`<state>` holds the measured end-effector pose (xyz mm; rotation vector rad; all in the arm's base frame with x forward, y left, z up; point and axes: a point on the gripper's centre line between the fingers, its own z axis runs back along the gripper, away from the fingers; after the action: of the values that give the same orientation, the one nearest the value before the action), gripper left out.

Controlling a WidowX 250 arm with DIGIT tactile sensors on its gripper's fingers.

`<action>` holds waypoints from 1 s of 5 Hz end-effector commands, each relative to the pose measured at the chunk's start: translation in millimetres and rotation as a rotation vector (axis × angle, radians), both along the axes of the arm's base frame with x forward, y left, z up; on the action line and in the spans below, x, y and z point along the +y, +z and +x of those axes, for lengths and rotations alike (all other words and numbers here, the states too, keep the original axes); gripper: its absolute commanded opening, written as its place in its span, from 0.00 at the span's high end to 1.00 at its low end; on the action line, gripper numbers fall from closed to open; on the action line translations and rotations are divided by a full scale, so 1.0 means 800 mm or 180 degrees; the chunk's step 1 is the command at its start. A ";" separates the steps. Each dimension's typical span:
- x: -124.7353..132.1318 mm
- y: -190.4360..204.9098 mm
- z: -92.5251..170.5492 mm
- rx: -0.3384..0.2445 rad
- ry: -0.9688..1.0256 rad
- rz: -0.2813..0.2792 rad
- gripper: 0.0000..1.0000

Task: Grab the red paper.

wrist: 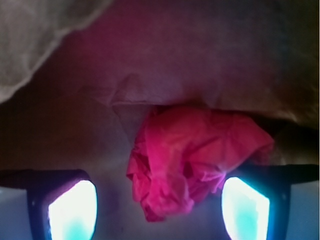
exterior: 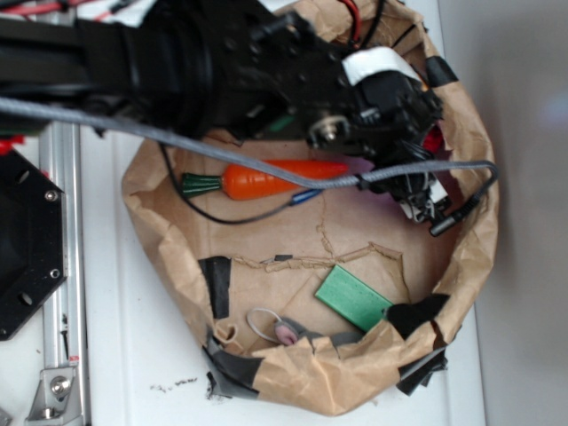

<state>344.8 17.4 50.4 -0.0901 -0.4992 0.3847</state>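
The red paper (wrist: 192, 157) is a crumpled bright red wad lying on the brown paper floor against the bag's wall. In the wrist view it sits just ahead of and partly between my fingers, closer to the right fingertip (wrist: 245, 207) than to the left one (wrist: 72, 210). My gripper (wrist: 159, 212) is open and holds nothing. In the exterior view the gripper (exterior: 424, 177) hangs low at the right side of the bag, and only a red sliver of the paper (exterior: 433, 140) shows behind it.
A crumpled brown paper bag (exterior: 355, 386) forms a walled basin on the white table. Inside lie an orange toy carrot with a green stem (exterior: 266, 180) and a flat green block (exterior: 353, 298). Black tape patches and a small grey-pink item (exterior: 286, 332) sit at the front rim. A grey cable (exterior: 266, 161) crosses above the carrot.
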 end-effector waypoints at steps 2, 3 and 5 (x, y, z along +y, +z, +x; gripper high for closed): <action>-0.020 0.022 0.007 -0.0001 -0.0374 0.0643 1.00; -0.030 0.073 -0.031 0.0117 -0.0573 0.0498 1.00; -0.054 0.155 -0.105 0.0362 -0.0956 0.0580 1.00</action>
<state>251.2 -21.7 155.5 0.0513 -0.3442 0.0709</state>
